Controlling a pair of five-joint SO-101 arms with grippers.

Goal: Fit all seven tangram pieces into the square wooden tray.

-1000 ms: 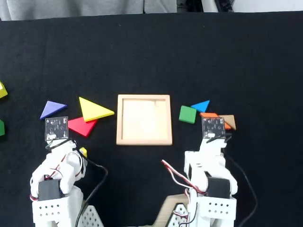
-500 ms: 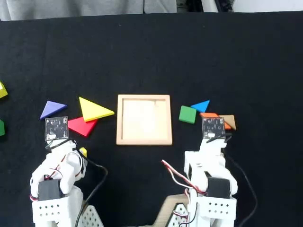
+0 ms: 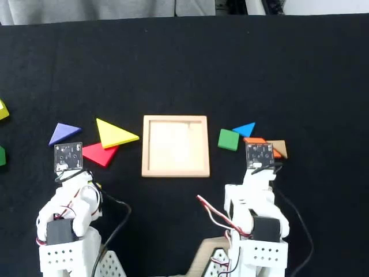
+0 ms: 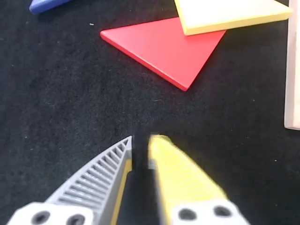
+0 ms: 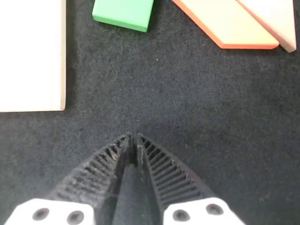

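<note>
Left gripper (image 4: 140,140) (clenched, empty) is placed nearer the red triangle (image 4: 164,51), laid left of the wooden tray (image 4: 293,70), apex turned toward that gripper; right gripper (image 5: 133,138) is clenched too.

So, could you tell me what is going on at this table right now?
Nothing is being handled yet. The square wooden tray lies empty. The left gripper is shut above the cloth near the red triangle and yellow triangle; the right gripper is shut near the green square and orange parallelogram.
</note>
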